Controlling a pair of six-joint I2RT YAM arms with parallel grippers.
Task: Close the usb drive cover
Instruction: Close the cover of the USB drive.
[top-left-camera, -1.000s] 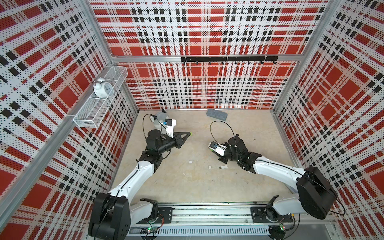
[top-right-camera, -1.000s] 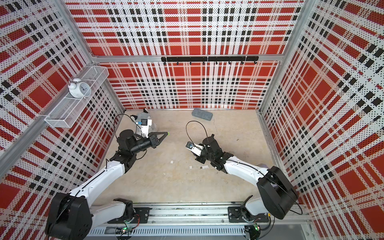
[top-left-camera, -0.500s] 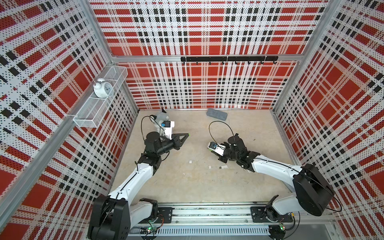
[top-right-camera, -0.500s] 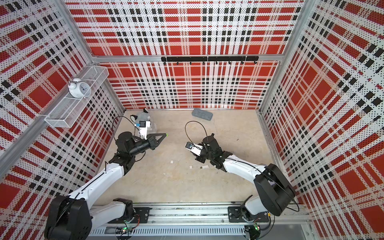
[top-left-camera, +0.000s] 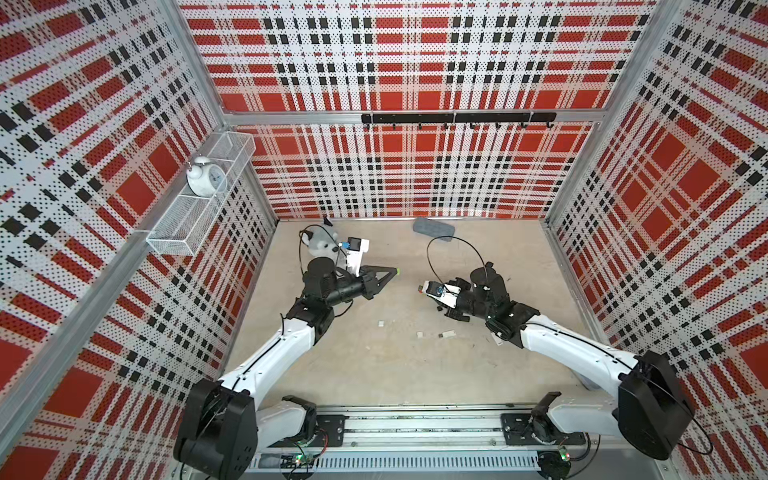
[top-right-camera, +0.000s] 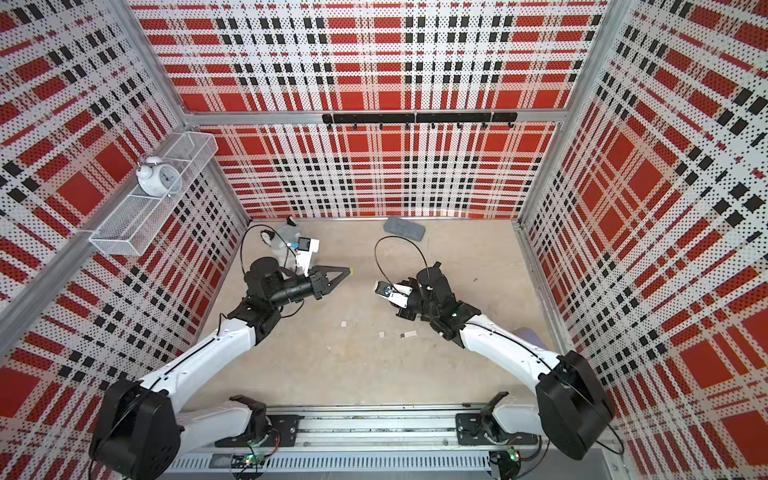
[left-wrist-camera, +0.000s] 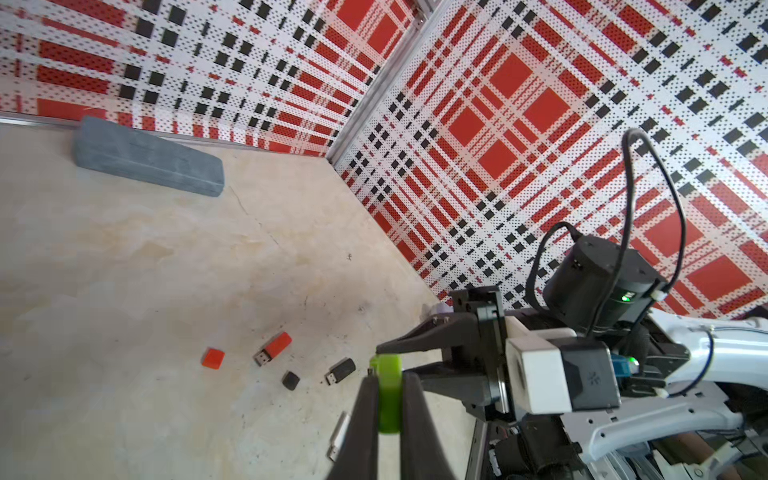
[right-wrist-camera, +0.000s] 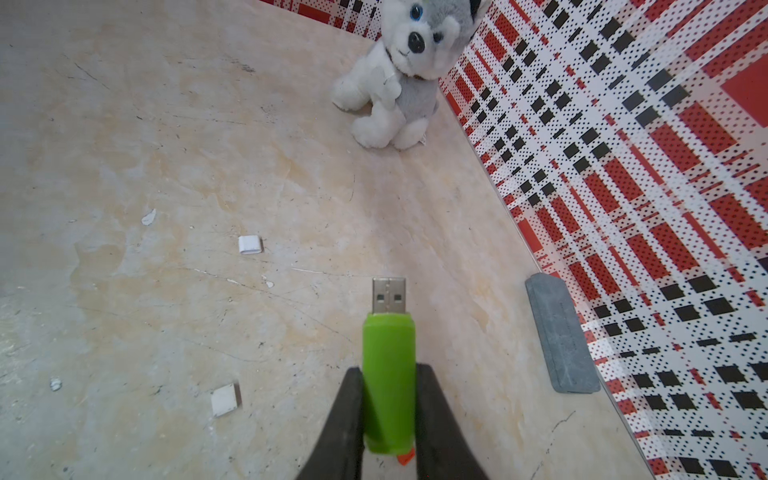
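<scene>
The right claw (right-wrist-camera: 388, 376) is closed narrow on the green usb drive (right-wrist-camera: 388, 349), pinching its rear half between both fingers. The front of the body sticks out ahead of the fingertips. The bare metal plug (right-wrist-camera: 388, 296) points straight away from the claw, uncovered.

The left claw (left-wrist-camera: 389, 378) is clamped tight on the green cover (left-wrist-camera: 389, 401), which sits right between its fingertips. In both top views the green cover (top-left-camera: 397, 272) (top-right-camera: 351, 272) shows as a small spot at the very tip of that claw.

The two claws face each other above the tabletop (top-left-camera: 374, 374), near but apart, so cover and drive do not touch. In the top views the right claw's tips are mostly hidden under its wrist camera.

On the tabletop beyond the left claw lie:
- a red drive (left-wrist-camera: 274, 347) with its plug bare, and a red cap (left-wrist-camera: 213, 358) just beside it
- a black drive (left-wrist-camera: 340, 371) and a black cap (left-wrist-camera: 290, 380), near each other but not touching
- a white drive (left-wrist-camera: 338, 432), partly behind that claw's finger

A grey case (left-wrist-camera: 145, 160) lies far ahead of the left claw, by the wall. Ahead of the right claw two white caps (right-wrist-camera: 250, 244) (right-wrist-camera: 225, 400) lie off to one side. A plush husky (right-wrist-camera: 399, 75) sits well beyond them against the wall.
</scene>
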